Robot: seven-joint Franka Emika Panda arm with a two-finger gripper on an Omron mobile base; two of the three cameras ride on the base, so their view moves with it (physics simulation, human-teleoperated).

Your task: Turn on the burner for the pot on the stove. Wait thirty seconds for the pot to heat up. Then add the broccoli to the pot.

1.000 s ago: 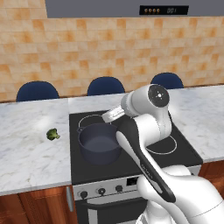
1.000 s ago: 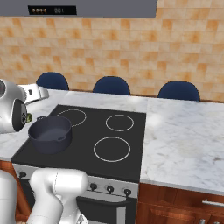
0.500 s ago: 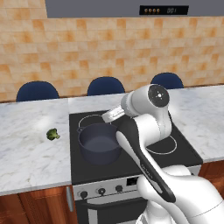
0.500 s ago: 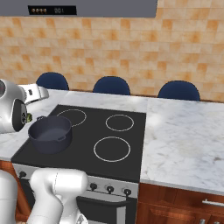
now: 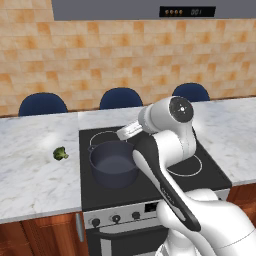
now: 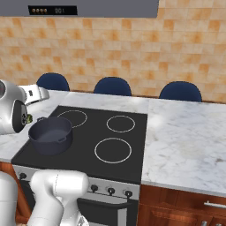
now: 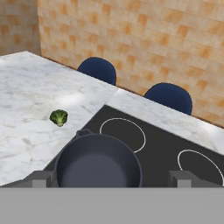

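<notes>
Knobs sit in a row on the silver front panel at the bottom of the left base view, nearest the camera; the same row shows low in the right base view. Behind them lies the stove, its black glass marked with thin white rings.

Pot stands on the stove's front-left ring, left of centre in the left base view, lidless and showing nothing inside. In the hand view it fills the lower centre, one small side handle visible on its far rim.

Gripper: two dark fingertips rise at the bottom of the hand view, one at each side of the pot's image, so the jaws stand wide apart with nothing between them. The hand hangs above the stove, near the pot's right rim in the left base view.

Broccoli lies on the white marble counter, left of the stove and apart from the pot; in the hand view it is at middle left.

Farther back, three dark blue chair backs rise behind the counter. An orange tiled wall closes the scene, with a grey range hood along the top of the frame.
</notes>
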